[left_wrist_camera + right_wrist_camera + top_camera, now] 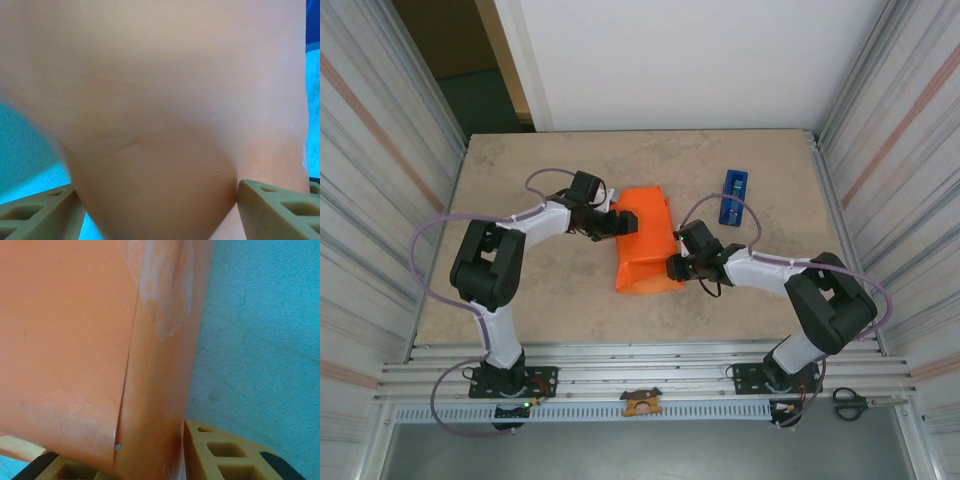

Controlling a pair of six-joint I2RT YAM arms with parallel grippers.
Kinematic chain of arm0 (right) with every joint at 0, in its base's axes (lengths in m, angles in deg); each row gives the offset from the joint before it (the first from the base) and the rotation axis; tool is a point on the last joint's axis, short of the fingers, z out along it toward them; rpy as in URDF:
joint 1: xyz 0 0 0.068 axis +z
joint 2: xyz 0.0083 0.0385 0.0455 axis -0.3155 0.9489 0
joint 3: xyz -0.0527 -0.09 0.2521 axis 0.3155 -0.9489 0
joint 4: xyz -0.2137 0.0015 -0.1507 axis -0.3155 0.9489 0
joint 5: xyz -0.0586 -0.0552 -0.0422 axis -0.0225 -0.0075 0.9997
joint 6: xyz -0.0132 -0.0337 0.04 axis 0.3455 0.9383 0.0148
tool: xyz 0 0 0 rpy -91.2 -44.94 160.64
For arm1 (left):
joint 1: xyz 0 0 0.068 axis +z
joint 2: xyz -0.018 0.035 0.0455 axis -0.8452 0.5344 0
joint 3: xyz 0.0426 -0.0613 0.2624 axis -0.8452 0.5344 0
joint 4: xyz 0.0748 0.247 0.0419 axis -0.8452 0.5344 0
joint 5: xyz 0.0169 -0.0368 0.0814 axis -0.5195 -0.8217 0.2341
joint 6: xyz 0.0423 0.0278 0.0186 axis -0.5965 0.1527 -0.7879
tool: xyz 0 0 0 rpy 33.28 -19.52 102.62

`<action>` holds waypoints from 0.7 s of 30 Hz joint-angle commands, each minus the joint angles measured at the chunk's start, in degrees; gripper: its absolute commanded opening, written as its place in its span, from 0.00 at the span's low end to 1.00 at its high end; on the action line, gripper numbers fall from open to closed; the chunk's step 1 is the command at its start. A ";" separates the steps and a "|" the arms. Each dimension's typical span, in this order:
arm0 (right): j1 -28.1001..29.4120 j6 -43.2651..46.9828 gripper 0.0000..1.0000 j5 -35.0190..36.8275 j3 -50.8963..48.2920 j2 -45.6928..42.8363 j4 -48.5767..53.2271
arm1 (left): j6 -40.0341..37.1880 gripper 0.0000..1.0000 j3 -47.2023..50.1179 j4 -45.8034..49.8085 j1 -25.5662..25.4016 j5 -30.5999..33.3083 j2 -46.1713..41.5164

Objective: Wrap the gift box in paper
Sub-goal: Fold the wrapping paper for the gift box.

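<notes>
Close-up, L wrist: two tan ribbed plastic fingers (40, 212) sit at the bottom corners, wide apart. A bulge of thin light-orange paper (160, 110) lies btwn them, touching both. Can't tell if it is squeezed or just straddled.

R wrist: tan fingers (225, 455) set narrow, closed on a folded edge of the paper. A strip of clear tape (165, 290) crosses the seam above them.

From above: the paper is folded into a box-shaped bundle at the ctr of the beige stone-look tabletop (520, 170). The small flat gift box is presumably inside it. L gripper (608, 222) is at the bundle's far-left corner, R gripper (675, 268) at its near-right side. A narrow blue tape dispenser (733, 195) lies near the far-right corner, apart from the bundle.

Step, as judged: body wrapped & taped, an end flap now being closed. Next move prob. needs L to pin the bundle while R creases the flap flat w/o tearing, then tape.

Paper looks smooth, lightly creased, w/ one overlapping lengthwise seam.
</notes>
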 commanded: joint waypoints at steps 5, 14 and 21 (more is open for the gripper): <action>0.93 -4.13 0.26 1.75 0.29 0.56 -0.93 | -0.85 0.78 -1.05 1.81 0.37 -1.18 0.34; 3.54 -11.12 0.23 7.89 0.50 1.85 -0.16 | -0.36 0.78 -0.72 1.54 0.43 -1.43 0.34; 4.39 -11.80 0.13 8.59 1.01 2.51 -0.03 | -0.31 0.78 -0.87 1.54 0.43 -1.56 0.34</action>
